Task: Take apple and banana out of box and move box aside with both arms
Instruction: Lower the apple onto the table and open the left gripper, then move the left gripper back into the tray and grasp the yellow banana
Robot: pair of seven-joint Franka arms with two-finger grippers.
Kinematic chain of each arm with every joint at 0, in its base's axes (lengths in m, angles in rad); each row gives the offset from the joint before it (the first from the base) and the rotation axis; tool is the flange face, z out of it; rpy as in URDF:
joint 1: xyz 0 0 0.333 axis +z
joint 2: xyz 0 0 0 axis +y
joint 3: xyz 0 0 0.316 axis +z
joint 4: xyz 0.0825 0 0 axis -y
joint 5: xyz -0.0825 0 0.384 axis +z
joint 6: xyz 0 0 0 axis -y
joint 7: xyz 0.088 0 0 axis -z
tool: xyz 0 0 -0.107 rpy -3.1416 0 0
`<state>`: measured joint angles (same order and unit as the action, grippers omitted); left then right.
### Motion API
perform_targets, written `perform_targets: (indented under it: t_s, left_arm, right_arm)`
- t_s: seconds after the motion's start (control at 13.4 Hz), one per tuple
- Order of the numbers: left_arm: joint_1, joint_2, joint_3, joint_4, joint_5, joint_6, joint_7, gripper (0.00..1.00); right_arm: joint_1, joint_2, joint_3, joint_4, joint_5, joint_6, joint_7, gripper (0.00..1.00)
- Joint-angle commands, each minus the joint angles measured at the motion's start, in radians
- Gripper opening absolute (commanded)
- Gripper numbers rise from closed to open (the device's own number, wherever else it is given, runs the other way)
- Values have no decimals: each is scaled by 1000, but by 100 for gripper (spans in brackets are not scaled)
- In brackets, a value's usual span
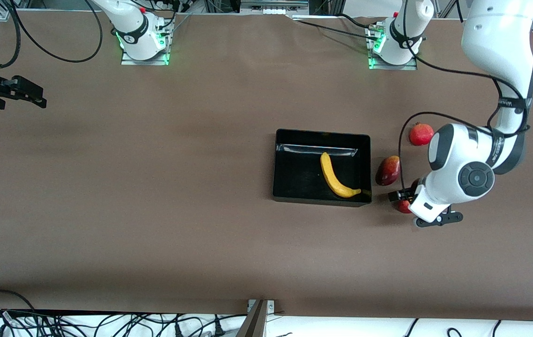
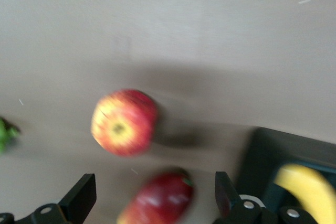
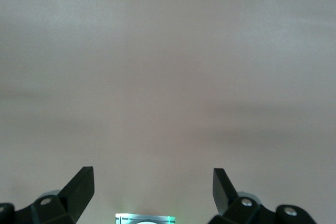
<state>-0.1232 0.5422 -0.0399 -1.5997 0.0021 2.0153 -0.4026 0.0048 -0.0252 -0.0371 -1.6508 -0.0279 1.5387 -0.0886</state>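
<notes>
Box [image 1: 294, 187]: shallow black tray near mid-table, toward the left arm's end; its long walls run toward the left and right arms' ends.

Banana [image 1: 334, 178]: still in the box, in the half toward the left arm's end; long axis slanted, dark tip in the corner nearest the front camera.

Apple [image 2: 124, 122]: already out, resting on the bare table beside the box toward the left arm's end; mostly hidden under the arm in the front view.

Mango [image 1: 388, 170]: just beside the box's wall, between box and apple; pomegranate [image 1: 421, 134] farther from the front camera.

Left gripper [image 2: 152, 203]: jaws spread wide, holding nothing, over the table by the apple and mango; the nearer claw to the banana, which lies from it toward the right arm's end, across the mango and the box wall.

Right gripper [image 3: 152, 195]: jaws wide, empty, waiting over bare table at the right arm's end, well apart from the box.

Room: broad bare table toward the right arm's end and toward the front camera; the three red fruits crowd the box's other flank, so sliding that way looks poor.
</notes>
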Motion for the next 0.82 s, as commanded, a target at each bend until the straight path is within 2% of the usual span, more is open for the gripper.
perform_targets:
  t_s: [0.0, 0.45, 0.75]
  left_arm:
    - [-84, -48, 21, -29, -63, -13, -183, 100]
    - [-204, 8, 28, -32, -91, 25, -427, 100]
    - [-250, 62, 28, -87, -91, 172, -510, 100]
  right_arm:
    - [4, -1, -3, 9, 16, -15, 4, 100]
    - [4, -1, -4, 9, 16, -15, -2, 100]
    - [4, -1, -4, 9, 17, -15, -2, 100]
